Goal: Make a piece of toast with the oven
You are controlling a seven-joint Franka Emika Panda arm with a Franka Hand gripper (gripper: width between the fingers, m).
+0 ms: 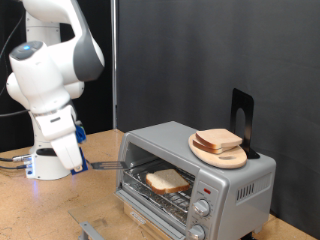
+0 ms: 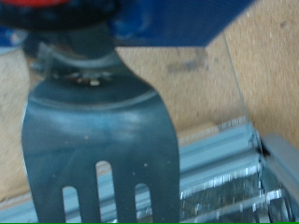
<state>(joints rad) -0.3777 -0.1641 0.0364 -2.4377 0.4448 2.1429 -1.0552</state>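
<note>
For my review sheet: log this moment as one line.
gripper: holds grey slotted metal spatula, beside oven | boxy silver toaster oven: door open | pale bread slice: on rack | round wooden plate: on top

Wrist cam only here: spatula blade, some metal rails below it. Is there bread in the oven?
Observer: Yes, one slice lies inside the oven, and the door looks open.
Operator: Where is the spatula relative to it?
Observer: The spatula sticks out from the tool. Its tip is at the opening's edge on the exterior view's left, short of the slice.
Operator: Anything on top?
Observer: A wooden plate with more bread.
</note>
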